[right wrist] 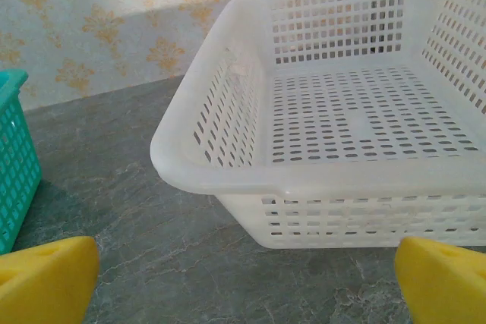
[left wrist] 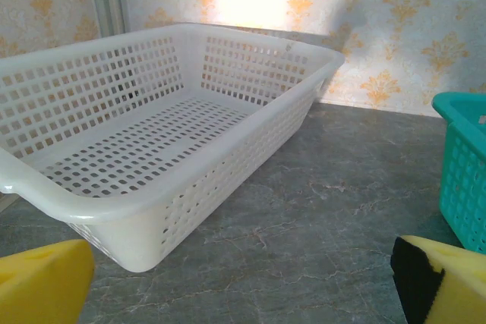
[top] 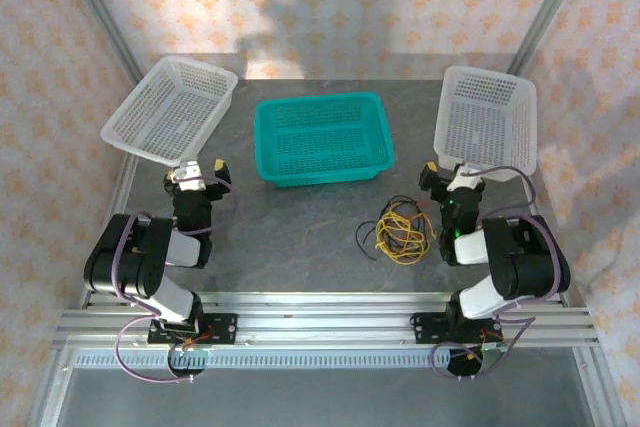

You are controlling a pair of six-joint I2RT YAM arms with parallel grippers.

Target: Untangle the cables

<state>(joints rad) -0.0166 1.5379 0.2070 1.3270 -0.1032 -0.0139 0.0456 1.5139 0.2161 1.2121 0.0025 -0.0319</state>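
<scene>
We see the cables lying in one loose knot of yellow, black and brownish-orange loops on the worktop, just beside the right arm and in front of the teal basket. Both tools are released and carry nothing: the left tool and the right tool each have their yellow pads spread wide. Each faces a white basket, not the knot. We judge the main risk to be the right arm's turn. The tangle sits close against its forearm, so a swing round could sweep the loops along. It could also catch them on the arm's own purple-grey lead. The right white basket stands just ahead of that tool, and its near rim could be knocked on a lift or a turn. The same holds for the left white basket on the other side. Pinching several strands at once, or pulling before the other tool has anchored the bunch, would probably tighten the knot. The best open room is the bare worktop between the arms, left of the cables. The near rail bounds it below and the teal basket above.
</scene>
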